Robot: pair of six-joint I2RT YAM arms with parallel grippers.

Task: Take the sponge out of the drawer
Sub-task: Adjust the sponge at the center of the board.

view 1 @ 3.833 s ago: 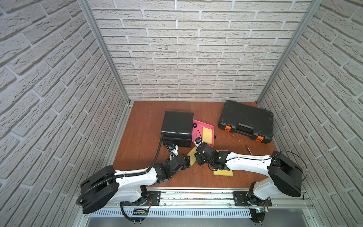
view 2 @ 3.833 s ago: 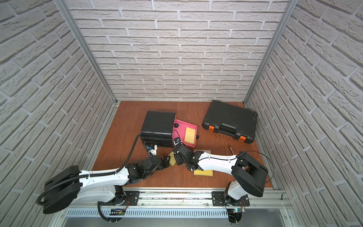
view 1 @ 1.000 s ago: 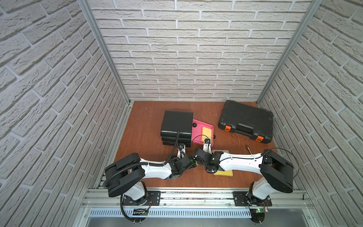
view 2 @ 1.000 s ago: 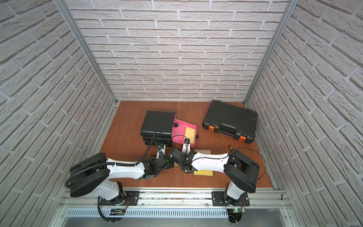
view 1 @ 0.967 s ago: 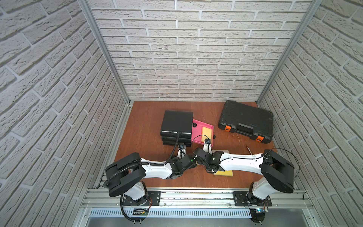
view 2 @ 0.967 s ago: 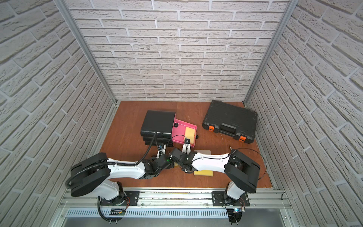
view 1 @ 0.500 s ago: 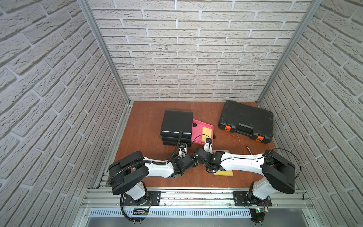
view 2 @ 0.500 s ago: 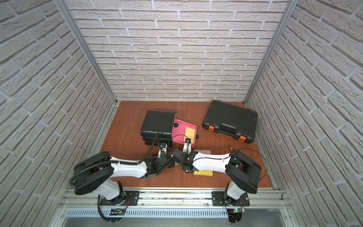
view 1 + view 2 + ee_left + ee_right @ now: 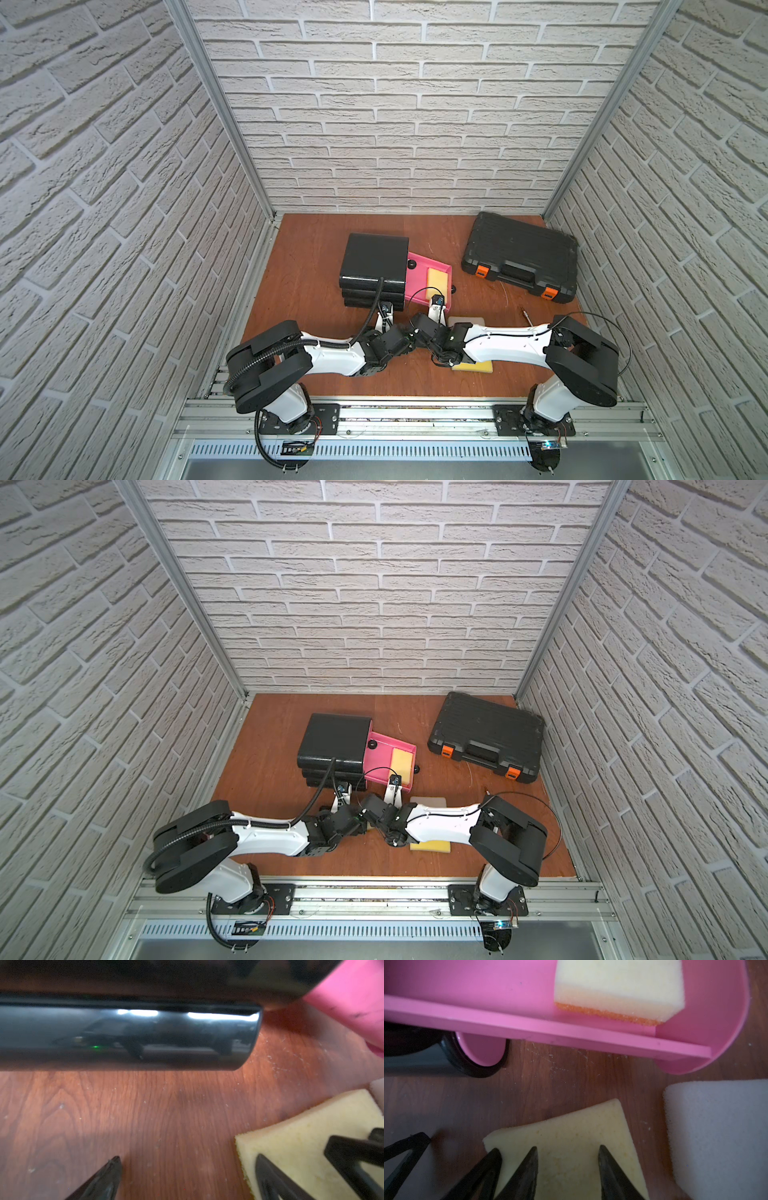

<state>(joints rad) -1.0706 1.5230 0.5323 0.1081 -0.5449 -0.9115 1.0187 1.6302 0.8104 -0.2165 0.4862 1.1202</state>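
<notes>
**Sponge [image 9: 437, 280] flat in open pink drawer [image 9: 417, 279]**

Sponge is a rectangular block of soft yellow foam on a coarse orange scouring layer, orange side down. It sits at the drawer's outer end. Its long axis runs along the front wall, across the pull direction. The drawer is smooth pink plastic, pulled out of a glossy black cabinet [image 9: 374, 259].

Left gripper [image 9: 187, 1161]: jaws spread wide, one tip at the edge of a thin yellow foam pad [image 9: 571, 1126] on the scratched wood-grain table [image 9: 311, 270]. Right gripper [image 9: 566, 1149]: jaws partly apart, tips over the pad's top, clamping nothing.

White porous foam block [image 9: 716, 1126] lies just beside the pad. Ribbed black toolbox [image 9: 519, 253] sits well apart.
</notes>
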